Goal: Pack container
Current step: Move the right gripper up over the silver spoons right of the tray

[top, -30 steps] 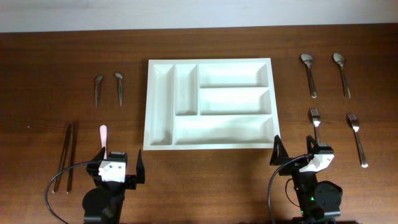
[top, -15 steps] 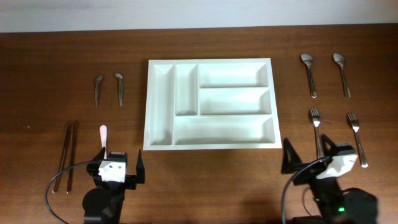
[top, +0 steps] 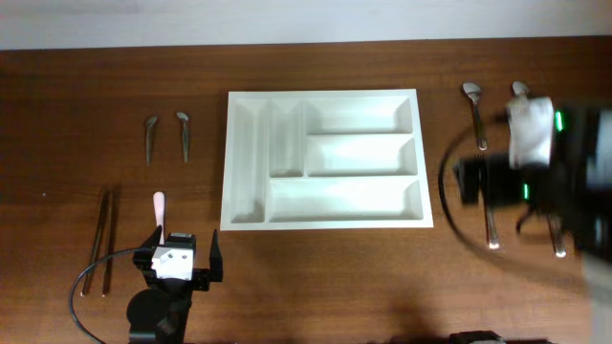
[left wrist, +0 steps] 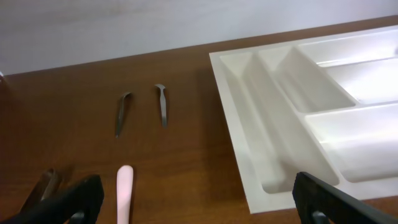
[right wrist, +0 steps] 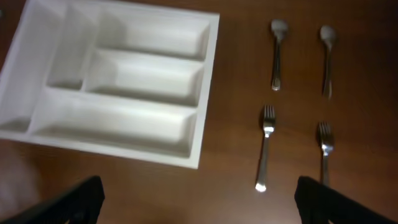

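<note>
1. Container [top: 325,94]: white cutlery tray with 5 compartments, lying flat at the centre of the wooden tabletop [top: 57,115].
2. Left hand [top: 182,253]: low at the near edge, left of the container's front corner. Jaws wide apart, gripping nothing.
3. Right hand [right wrist: 202,202]: raised over the cutlery right of the container, blurred in the overhead view. Jaws wide apart, gripping nothing.
4. Right of container: 2 spoons [right wrist: 277,53], 2 forks [right wrist: 265,146].
5. Left of container: 2 small spoons [top: 151,139], 1 pink handle [top: 160,208], 1 pair of chopsticks [top: 103,239].

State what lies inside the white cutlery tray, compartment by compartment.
Nothing: all five compartments of the tray show bare white floors in the overhead view. Nothing covers any of them there; the left wrist view takes in only part of the tray.
</note>
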{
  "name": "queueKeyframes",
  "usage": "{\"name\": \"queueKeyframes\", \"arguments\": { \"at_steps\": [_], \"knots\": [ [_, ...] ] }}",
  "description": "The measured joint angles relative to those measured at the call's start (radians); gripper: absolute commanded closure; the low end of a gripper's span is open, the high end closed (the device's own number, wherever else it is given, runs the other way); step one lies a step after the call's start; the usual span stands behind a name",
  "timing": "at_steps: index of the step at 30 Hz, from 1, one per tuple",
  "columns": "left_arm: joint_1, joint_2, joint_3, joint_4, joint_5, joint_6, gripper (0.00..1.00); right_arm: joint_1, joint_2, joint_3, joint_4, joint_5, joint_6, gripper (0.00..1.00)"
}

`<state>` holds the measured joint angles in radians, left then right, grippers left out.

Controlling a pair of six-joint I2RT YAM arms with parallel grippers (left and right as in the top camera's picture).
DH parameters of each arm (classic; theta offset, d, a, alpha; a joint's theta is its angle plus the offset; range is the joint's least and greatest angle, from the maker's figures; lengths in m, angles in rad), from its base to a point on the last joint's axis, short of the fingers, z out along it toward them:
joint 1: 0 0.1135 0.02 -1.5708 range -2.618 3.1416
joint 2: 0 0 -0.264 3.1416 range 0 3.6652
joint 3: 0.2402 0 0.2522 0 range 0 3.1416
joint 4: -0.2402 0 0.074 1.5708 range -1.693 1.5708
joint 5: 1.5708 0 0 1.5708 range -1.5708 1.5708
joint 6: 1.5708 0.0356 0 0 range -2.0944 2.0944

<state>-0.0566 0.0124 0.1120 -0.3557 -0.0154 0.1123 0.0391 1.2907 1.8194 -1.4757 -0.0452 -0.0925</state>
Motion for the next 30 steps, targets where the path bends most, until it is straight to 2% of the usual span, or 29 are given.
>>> {"name": "queueKeyframes", "arguments": {
  "at_steps": [4, 7, 11, 21, 30],
  "knots": [
    [0.000, 0.000, 0.000, 0.000, 0.000, 0.000, 0.01, 0.000, 0.224, 0.243, -0.093, 0.000, -0.024, 0.01],
    [0.000, 0.000, 0.000, 0.000, 0.000, 0.000, 0.01, 0.000, 0.329, 0.330, -0.086, 0.000, -0.038, 0.01],
    [0.000, 0.000, 0.000, 0.000, 0.000, 0.000, 0.01, -0.035, 0.435, 0.360, -0.033, -0.016, -0.065, 0.02],
    [0.000, 0.000, 0.000, 0.000, 0.000, 0.000, 0.01, -0.328, 0.780, 0.364, -0.016, -0.077, -0.062, 0.01],
    [0.000, 0.000, 0.000, 0.000, 0.000, 0.000, 0.01, -0.362, 0.811, 0.363, 0.040, -0.085, -0.063, 0.01]
  ]
}}
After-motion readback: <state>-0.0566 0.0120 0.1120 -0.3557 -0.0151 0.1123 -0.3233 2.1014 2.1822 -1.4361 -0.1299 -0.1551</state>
